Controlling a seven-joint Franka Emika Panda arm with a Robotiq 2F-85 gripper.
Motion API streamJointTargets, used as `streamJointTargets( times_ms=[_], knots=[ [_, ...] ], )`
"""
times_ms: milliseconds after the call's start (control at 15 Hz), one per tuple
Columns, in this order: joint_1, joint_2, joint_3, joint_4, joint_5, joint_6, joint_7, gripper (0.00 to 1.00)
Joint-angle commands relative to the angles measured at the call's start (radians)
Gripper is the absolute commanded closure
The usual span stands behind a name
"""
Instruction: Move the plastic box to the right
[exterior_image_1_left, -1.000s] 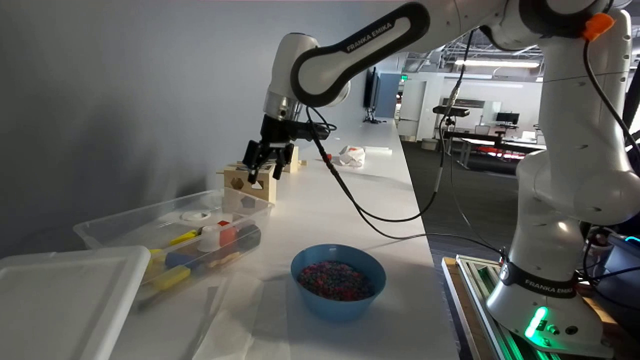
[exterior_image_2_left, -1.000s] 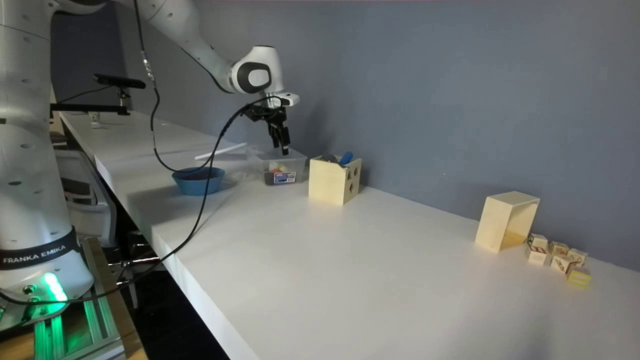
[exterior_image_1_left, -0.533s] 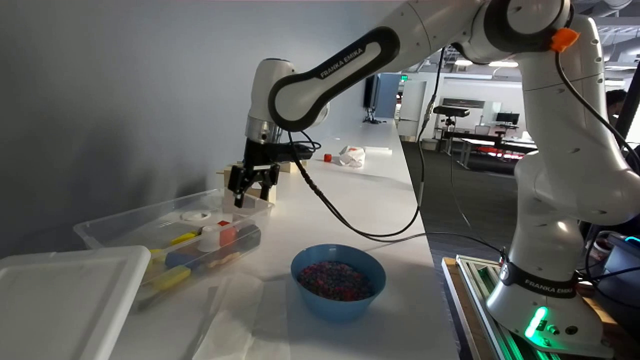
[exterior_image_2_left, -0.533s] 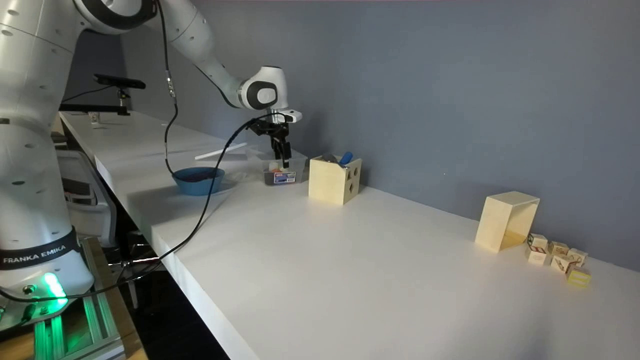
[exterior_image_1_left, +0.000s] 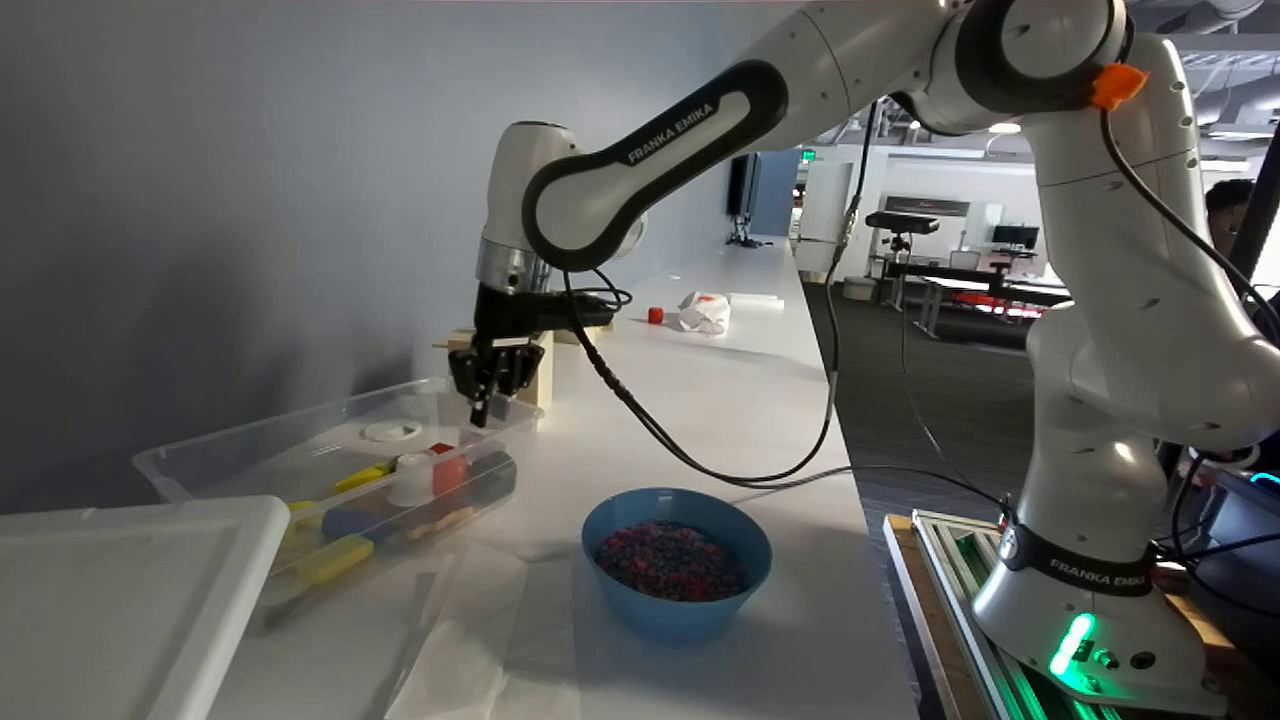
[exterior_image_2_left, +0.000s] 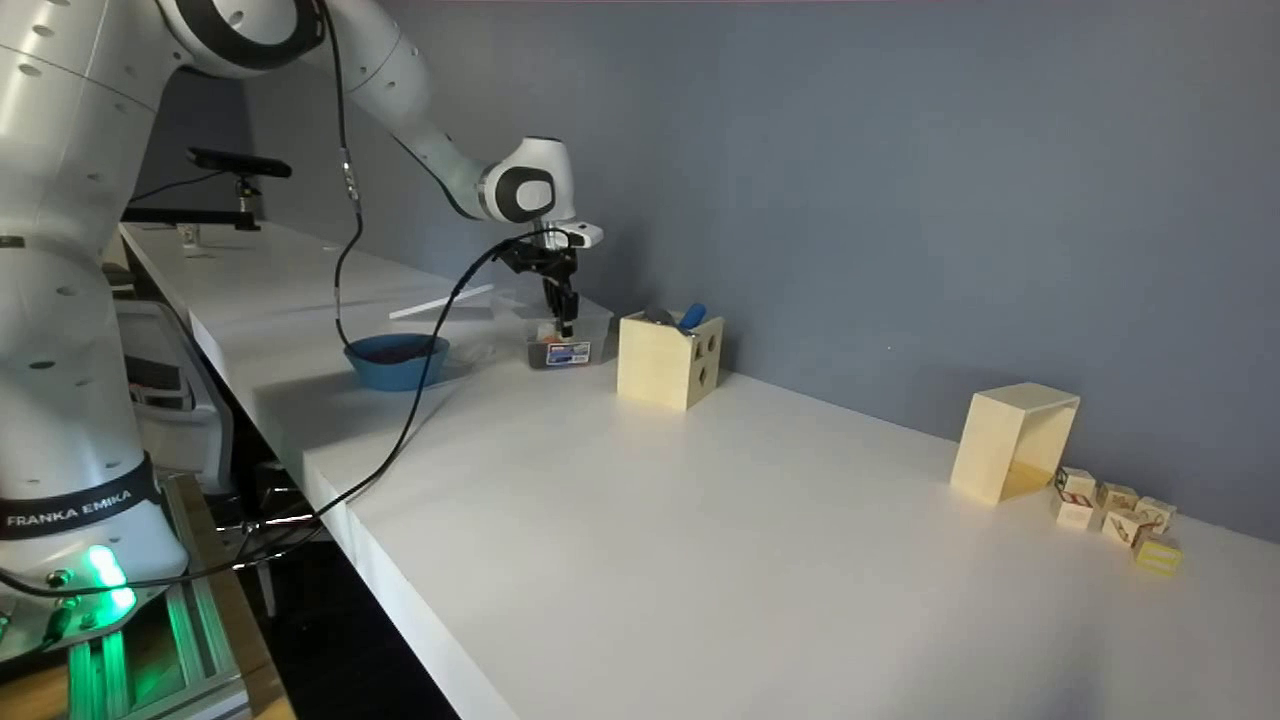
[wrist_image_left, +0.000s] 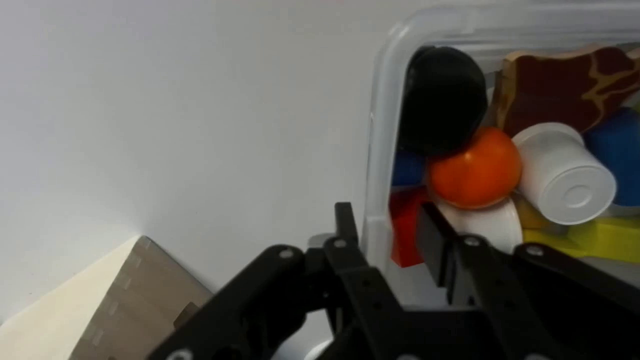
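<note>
The plastic box, a clear low-walled tub (exterior_image_1_left: 290, 430), stands against the wall with yellow, red and blue pieces inside. In the wrist view its end rim (wrist_image_left: 381, 135) runs between my fingers. My gripper (wrist_image_left: 387, 215) straddles that rim, one finger (wrist_image_left: 345, 220) outside the tub and the other over its inside. Its jaws are partly closed but open, with a gap showing on the inner side, where a red block (wrist_image_left: 407, 225) is visible below. In an exterior view the gripper (exterior_image_2_left: 567, 325) reaches down at the tub's end; the fingertips' exact contact is hard to see.
A holed wooden box (exterior_image_2_left: 655, 365) stands close beside the tub's gripped end. A blue bowl (exterior_image_1_left: 675, 625) of small beads sits in front. A flat translucent lid (exterior_image_1_left: 130, 600) lies by the far end. An open wooden box (exterior_image_2_left: 985, 445) and several blocks (exterior_image_2_left: 1125, 525) stand further along.
My gripper has come down onto the tub's end rim, and its jaws have drawn much closer together. The tub and the lid have shifted slightly away from the holed wooden box.
</note>
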Motion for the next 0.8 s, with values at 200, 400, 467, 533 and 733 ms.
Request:
streamJointTargets(
  times_ms=[200, 400, 467, 533, 733],
  knots=[
    [0.026, -0.083, -0.021, -0.045, -0.005, -0.003, 0.047, 1.00],
    [0.044, -0.132, -0.050, -0.068, -0.101, -0.025, 0.077, 0.97],
    [0.048, -0.154, -0.060, -0.079, -0.138, -0.038, 0.083, 0.97],
    [0.051, -0.176, -0.067, -0.090, -0.173, -0.053, 0.091, 0.97],
    [0.043, -0.249, -0.062, -0.127, -0.237, -0.134, 0.079, 0.97]
  ],
)
